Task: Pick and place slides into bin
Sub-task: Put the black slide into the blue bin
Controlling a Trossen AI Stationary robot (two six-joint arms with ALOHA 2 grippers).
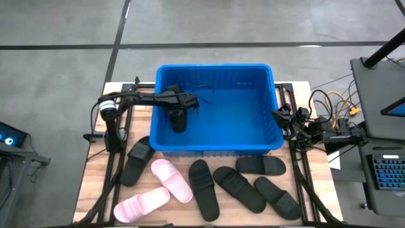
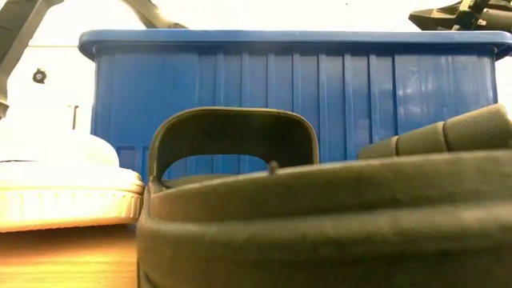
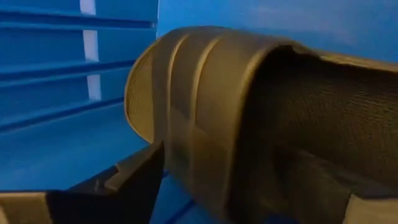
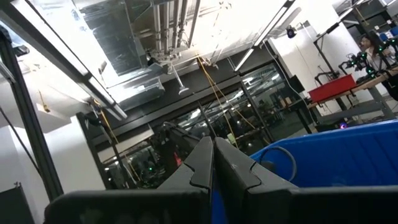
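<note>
Wooden desk [image 1: 95, 183]: blue bin [image 1: 215, 147] at rear; left end effector [image 1: 179, 118] opened over black slide [image 3: 249, 118]; right end effector [image 4: 212, 163] closed. Light, pliable foam; strap suggested for grasping.

Backlit low view; left wrist view blurred.

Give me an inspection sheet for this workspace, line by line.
Surface: wooden table, bare patches at its left edge.
Job's things: blue bin at the table's back; one black slide inside it; five black slides and two pink slides on the table in front.
Clutter: nothing seen.
Grippers: left gripper over the bin's left side, open at the slide inside; right gripper shut, parked by the bin's right rim.
Cables: orange and black loops right of the bin.
Surroundings: grey floor; equipment with a keyboard at right.
</note>
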